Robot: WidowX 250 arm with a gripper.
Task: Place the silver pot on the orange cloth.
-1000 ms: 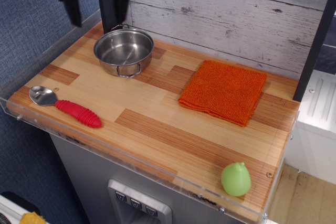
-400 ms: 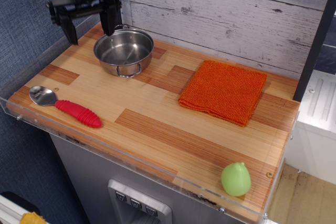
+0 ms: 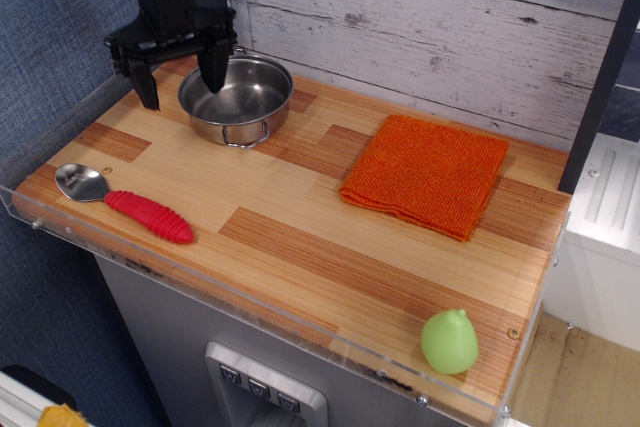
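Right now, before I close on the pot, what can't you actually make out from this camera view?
- Whether the gripper is touching the silver pot: one finger covers its left rim.
- The pot's far handle, mostly behind that finger.
- The arm above the gripper, cut off by the top edge.
- The underside of the orange cloth, lying flat on the wooden counter.
- The panel below the counter, cut off by the bottom edge.

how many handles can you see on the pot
1 shows clearly: a wire loop handle on the front of the silver pot, facing the camera. A thin loop at the far rim, by the wall, may be a second; the gripper partly hides the pot's left side.
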